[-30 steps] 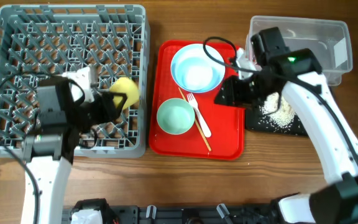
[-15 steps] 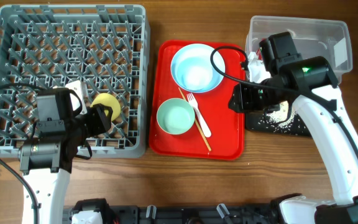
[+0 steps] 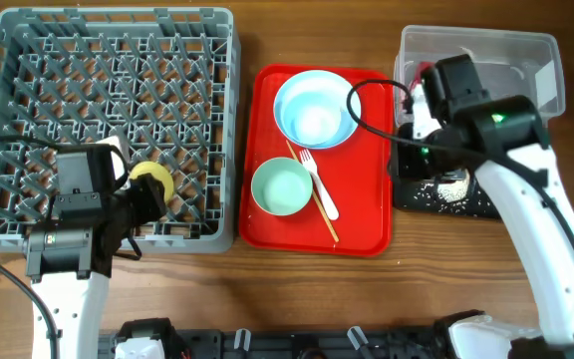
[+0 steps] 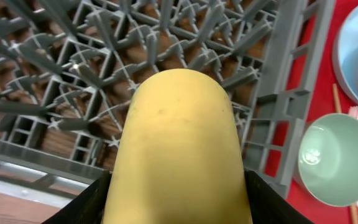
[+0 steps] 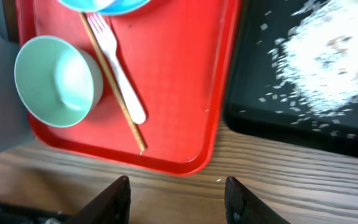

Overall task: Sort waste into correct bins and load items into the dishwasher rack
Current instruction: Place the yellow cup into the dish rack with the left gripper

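yellow cup [image 3: 153, 182] shifted left, toward the front of the grey rack [image 3: 118, 14].

I see yellow cup [image 3: 153, 183] on its side over lower-right cells of grey rack [image 3: 118, 14], frame left. Centre: pale blue bowl [image 3: 316, 108] upright at top, green-inside bowl [image 3: 281, 186] upright below it. White fork [image 3: 319, 185] and chopsticks [image 3: 327, 221] lie diagonal beside it. Right: rice scraps [image 3: 453, 182] in black tray [image 3: 412, 194], clear tub [image 3: 526, 45] above.

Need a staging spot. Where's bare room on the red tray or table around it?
Free: right strip of the red tray, between fork and right rim; the table strip nearest the robot, bordering tray and dishwasher rack. Crowded: tray's left half, with blue bowl, green bowl, fork, chopsticks.
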{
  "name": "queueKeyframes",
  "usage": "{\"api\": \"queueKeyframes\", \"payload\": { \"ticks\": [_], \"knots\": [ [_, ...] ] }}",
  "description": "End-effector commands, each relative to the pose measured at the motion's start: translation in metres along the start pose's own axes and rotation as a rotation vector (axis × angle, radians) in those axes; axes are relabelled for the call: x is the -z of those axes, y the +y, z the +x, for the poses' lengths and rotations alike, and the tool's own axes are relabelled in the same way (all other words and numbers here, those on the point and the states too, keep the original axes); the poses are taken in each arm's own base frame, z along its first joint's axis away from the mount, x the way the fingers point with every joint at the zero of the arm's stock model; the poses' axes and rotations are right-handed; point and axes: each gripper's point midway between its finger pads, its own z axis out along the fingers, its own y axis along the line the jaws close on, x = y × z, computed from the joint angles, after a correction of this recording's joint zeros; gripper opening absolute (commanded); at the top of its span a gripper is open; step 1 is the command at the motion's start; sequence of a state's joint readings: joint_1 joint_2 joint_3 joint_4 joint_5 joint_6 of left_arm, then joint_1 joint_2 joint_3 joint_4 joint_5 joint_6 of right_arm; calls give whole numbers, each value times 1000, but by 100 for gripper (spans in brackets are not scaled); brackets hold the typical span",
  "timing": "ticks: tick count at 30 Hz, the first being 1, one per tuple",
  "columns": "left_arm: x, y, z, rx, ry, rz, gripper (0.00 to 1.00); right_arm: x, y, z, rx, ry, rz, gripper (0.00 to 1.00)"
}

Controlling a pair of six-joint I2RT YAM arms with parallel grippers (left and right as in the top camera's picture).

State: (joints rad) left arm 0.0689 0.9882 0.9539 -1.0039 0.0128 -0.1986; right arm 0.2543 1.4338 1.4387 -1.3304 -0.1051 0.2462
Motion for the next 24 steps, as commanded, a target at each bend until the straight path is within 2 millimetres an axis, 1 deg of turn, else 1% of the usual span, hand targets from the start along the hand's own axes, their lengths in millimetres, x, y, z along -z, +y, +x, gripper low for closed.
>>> {"api": "queueKeyframes", "payload": {
  "ticks": [1, 4, 7, 10, 12, 14, 15, 16, 17, 18, 20, 21, 23, 24],
  "knots": [
    [8, 13, -12, 18, -44, -49, 4, 31, -14, -4, -36, -136, 76, 51],
    [6, 25, -15, 59, -46, -76, 4, 42, -15, -3, -32, -180, 70, 54],
    [-1, 35, -24, 98, -52, -96, 4, 41, -14, -2, -32, -174, 67, 54],
    [-15, 35, -27, 102, -25, -90, 4, 41, -13, -2, -30, -173, 60, 54],
    [-28, 35, -25, 104, 17, -92, 4, 41, -13, -2, -31, -173, 60, 54],
    [-38, 30, -22, 106, 57, -66, 4, 41, -13, -2, -31, -173, 60, 54],
    [-44, 28, -21, 108, 78, -56, 8, 41, -13, -2, -31, -173, 60, 54],
    [-50, 29, -19, 109, 98, -61, 15, 41, -13, -2, -31, -173, 59, 54],
    [-57, 30, -18, 110, 118, -66, 17, 41, -12, -2, -31, -173, 59, 54],
    [-61, 31, -16, 111, 135, -68, 20, 41, -13, -2, -31, -173, 59, 54],
    [-70, 32, -13, 113, 165, -75, 43, 41, -13, -2, -31, -172, 60, 54],
    [-74, 33, -12, 114, 177, -78, 45, 41, -13, -2, -31, -172, 60, 54],
    [-82, 33, -10, 115, 196, -81, 53, 41, -12, -2, -31, -170, 56, 54],
    [-85, 34, -10, 115, 201, -83, 55, 41, -10, -1, -30, -167, 43, 54]
  ]
}}
